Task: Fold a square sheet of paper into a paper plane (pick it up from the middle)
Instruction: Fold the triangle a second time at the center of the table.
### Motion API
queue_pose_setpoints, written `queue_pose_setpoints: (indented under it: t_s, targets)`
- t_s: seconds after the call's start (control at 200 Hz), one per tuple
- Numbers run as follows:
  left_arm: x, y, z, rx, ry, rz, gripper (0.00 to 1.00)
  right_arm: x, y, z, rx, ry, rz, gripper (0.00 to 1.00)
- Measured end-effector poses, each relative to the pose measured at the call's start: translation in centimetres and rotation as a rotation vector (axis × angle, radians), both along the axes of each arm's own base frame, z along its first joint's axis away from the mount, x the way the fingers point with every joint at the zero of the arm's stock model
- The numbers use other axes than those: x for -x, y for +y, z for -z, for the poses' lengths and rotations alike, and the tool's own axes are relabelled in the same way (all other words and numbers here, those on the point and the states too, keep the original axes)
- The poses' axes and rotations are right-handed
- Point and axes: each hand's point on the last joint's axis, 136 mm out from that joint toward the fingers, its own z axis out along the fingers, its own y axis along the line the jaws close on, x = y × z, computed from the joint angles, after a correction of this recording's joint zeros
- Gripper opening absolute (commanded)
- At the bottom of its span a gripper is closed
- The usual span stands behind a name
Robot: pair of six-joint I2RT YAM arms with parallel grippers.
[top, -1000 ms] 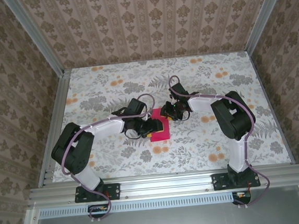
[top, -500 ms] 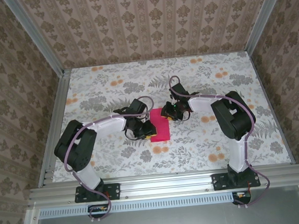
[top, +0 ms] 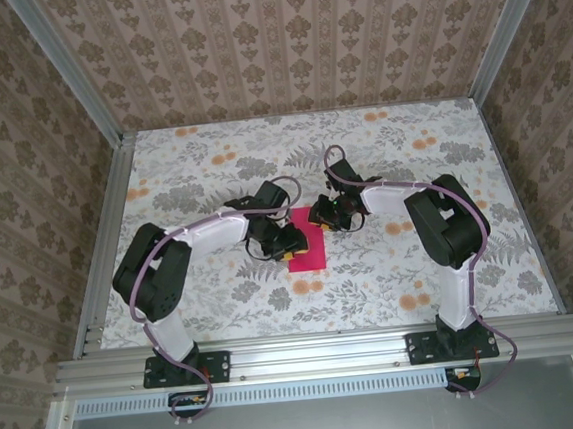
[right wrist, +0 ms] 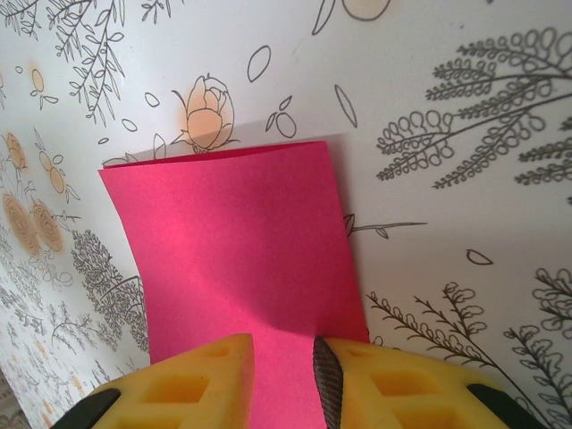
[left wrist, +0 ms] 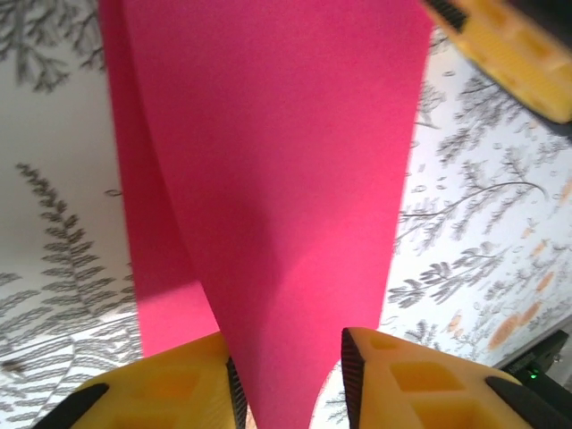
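The square sheet of paper [top: 311,249] is magenta-pink and lies folded over on the flowered tablecloth between my two grippers. My left gripper [top: 286,247] is at its left edge. In the left wrist view the paper [left wrist: 268,179] rises as a curved flap between the yellow fingers [left wrist: 179,384] of the left gripper [left wrist: 286,349]. It touches the left pad, and a gap shows at the right pad. My right gripper [top: 324,217] is at the sheet's far right corner. Its jaws [right wrist: 284,349] stand apart astride the paper [right wrist: 232,241], which humps slightly there.
The flowered tablecloth [top: 382,156] covers the table up to aluminium rails [top: 318,350] at the near edge and posts at the sides. A yellow finger of the right gripper [left wrist: 514,49] shows just beyond the paper's far corner in the left wrist view.
The left arm has swung its elbow rightward and its gripper has shifted at the paper's left edge. The paper still looks like an upright rectangle of the same width. The right gripper has stayed put.
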Motion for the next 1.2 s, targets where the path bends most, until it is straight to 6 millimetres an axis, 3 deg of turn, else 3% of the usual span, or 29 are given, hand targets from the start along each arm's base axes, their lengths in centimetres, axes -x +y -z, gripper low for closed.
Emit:
queue_pose_setpoints:
  t_s: [0.26,0.745,0.935,1.2]
  targets:
    - [-0.4,-1.5,-1.6,0.083,-0.027,0.020,0.51,0.0,0.0,0.0,0.001,0.000,0.000,0.30]
    - [-2.3,-3.0,-2.9,0.161,-0.105,0.002,0.53,0.0,0.0,-0.1,-0.017,0.006,-0.004,0.31]
    - [-3.0,-2.7,-1.4,0.126,-0.106,-0.017,0.44,-0.1,0.1,-0.4,-0.052,-0.001,-0.016,0.34]
    - [-3.3,-2.2,0.4,0.088,-0.087,-0.035,0.39,0.1,0.1,-0.9,-0.098,-0.004,-0.034,0.37]
